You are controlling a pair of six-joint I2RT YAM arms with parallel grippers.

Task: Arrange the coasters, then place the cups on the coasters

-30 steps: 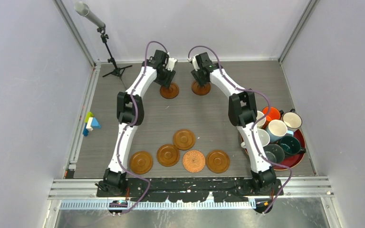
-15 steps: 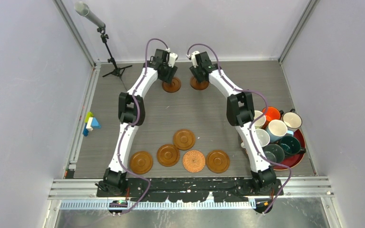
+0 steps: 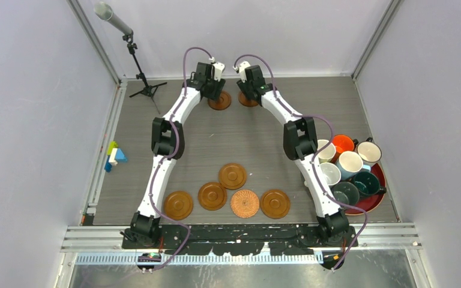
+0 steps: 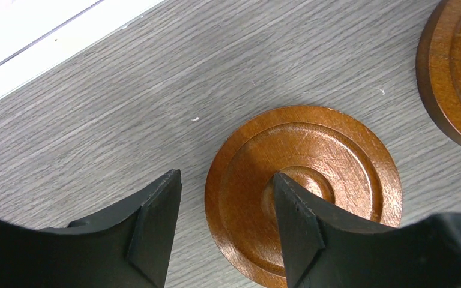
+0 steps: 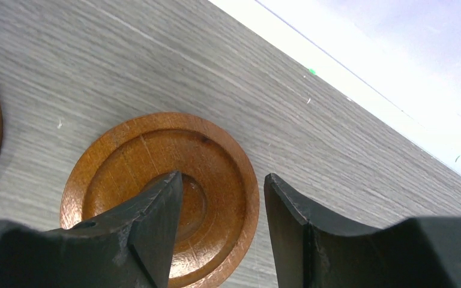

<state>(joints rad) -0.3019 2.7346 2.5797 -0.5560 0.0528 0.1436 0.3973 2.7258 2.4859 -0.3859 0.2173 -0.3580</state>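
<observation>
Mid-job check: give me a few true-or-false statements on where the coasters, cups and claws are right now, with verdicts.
1. The woven coaster lies in the near group by the arm bases. True.
2. A cup stands on a coaster. False: the cups all sit on the red tray.
3. The left claw hangs over the left far coaster, the right claw over the right far coaster. True.
4. The left claw is shut on its coaster. False: its jaws stand apart and the coaster lies flat on the table.
5. The two far coasters touch. False: bare table shows between them.
</observation>
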